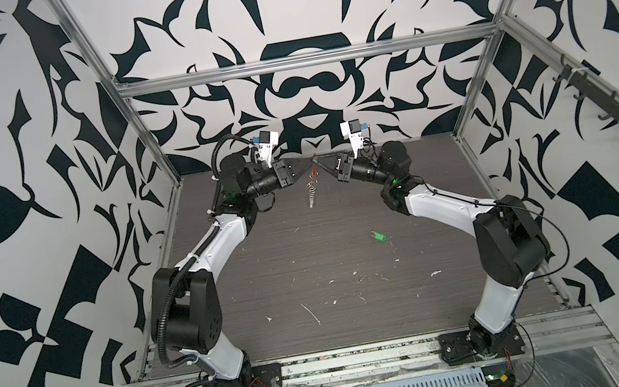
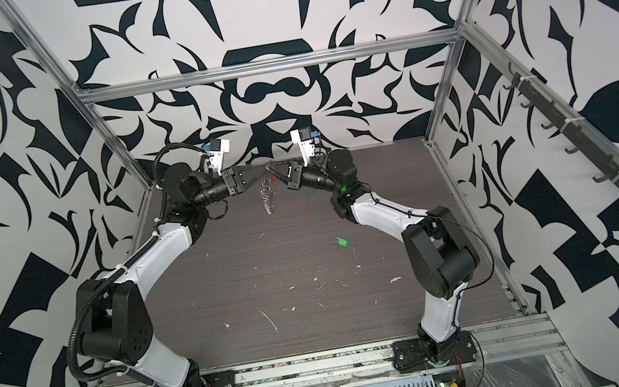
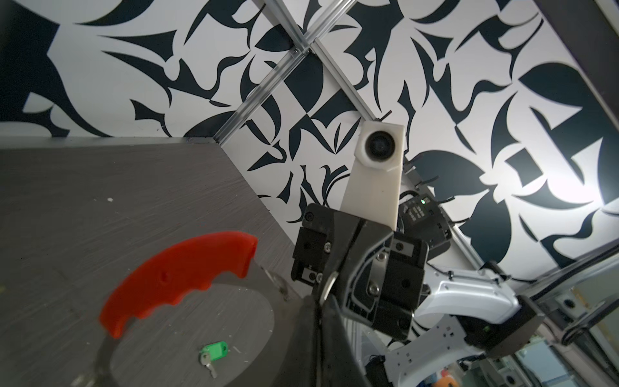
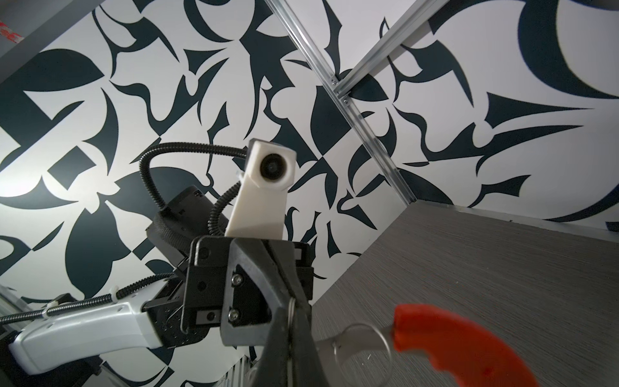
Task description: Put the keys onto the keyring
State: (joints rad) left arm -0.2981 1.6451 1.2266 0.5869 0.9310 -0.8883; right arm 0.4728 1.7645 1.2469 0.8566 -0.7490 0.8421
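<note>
We are holding the keyring [image 1: 312, 192] aloft at upper centre in both top views, left tool [image 1: 307, 161] and right tool [image 1: 320, 161] each pinching its metal loop, probably steadying it for threading, while the green-tagged keys [image 1: 380, 237] are lying on the table [image 1: 311, 266] right of centre, well apart.

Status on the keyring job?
Left end effector shut on keyring, right end effector too, keyring hanging mid-air. Green key loose on table, untouched. No obstructions seen.
</note>
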